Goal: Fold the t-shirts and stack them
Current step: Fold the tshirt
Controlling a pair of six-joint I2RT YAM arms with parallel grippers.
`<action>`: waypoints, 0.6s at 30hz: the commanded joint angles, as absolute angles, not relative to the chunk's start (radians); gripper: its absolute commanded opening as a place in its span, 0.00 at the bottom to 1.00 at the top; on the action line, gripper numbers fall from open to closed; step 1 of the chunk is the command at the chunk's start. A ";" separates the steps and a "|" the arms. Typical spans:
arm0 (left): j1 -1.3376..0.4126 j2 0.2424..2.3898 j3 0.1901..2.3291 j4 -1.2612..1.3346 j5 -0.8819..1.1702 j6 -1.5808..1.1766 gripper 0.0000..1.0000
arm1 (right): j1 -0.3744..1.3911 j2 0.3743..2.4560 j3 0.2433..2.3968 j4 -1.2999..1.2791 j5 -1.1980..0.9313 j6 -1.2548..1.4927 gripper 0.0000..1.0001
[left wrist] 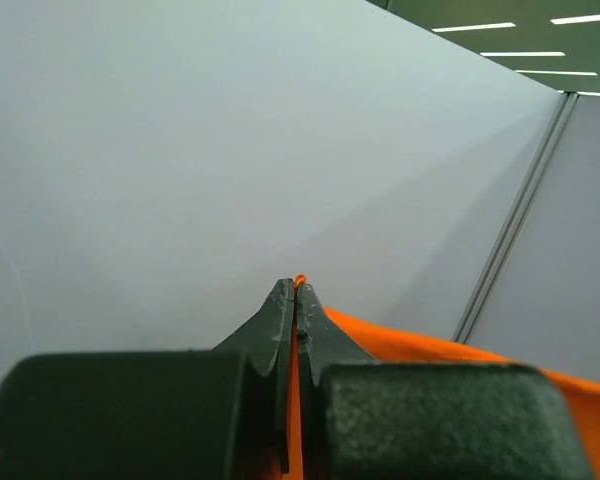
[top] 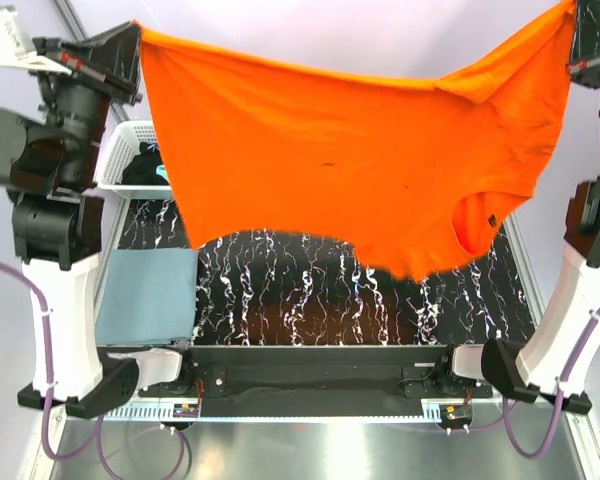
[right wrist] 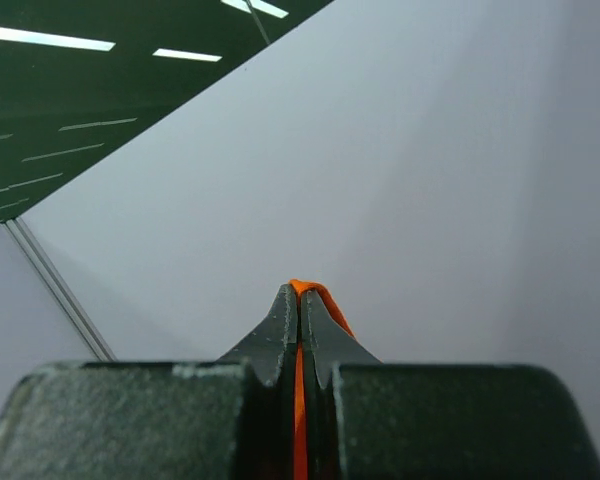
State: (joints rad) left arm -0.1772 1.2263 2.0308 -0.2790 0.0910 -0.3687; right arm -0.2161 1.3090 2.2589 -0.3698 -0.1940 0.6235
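A bright orange t-shirt (top: 340, 150) hangs stretched in the air between my two grippers, high above the table, its lower edge and one sleeve dangling. My left gripper (top: 135, 35) is shut on its top left corner; orange cloth shows between the jaws in the left wrist view (left wrist: 298, 283). My right gripper (top: 572, 12) is shut on the top right corner, with cloth pinched between the jaws in the right wrist view (right wrist: 300, 288). A folded slate grey-blue t-shirt (top: 148, 295) lies flat at the table's left side. A black t-shirt (top: 145, 165) lies in the basket.
A white lattice basket (top: 120, 160) stands at the back left, partly behind the orange shirt. The table (top: 310, 290) has a black surface with white streaks. Both wrist cameras look at a plain grey wall.
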 commanded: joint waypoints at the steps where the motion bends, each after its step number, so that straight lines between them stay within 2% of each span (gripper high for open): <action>1: -0.178 1.313 2.089 -0.238 0.084 -0.394 0.00 | -0.221 1.396 2.330 -0.363 -0.170 0.600 0.00; 6: -0.179 1.306 2.106 -0.244 0.100 -0.419 0.00 | -0.221 1.372 2.373 -0.374 -0.184 0.597 0.00; 18: -0.190 0.983 1.901 -0.258 0.101 -0.436 0.00 | -0.221 1.083 2.260 -0.376 -0.210 0.609 0.00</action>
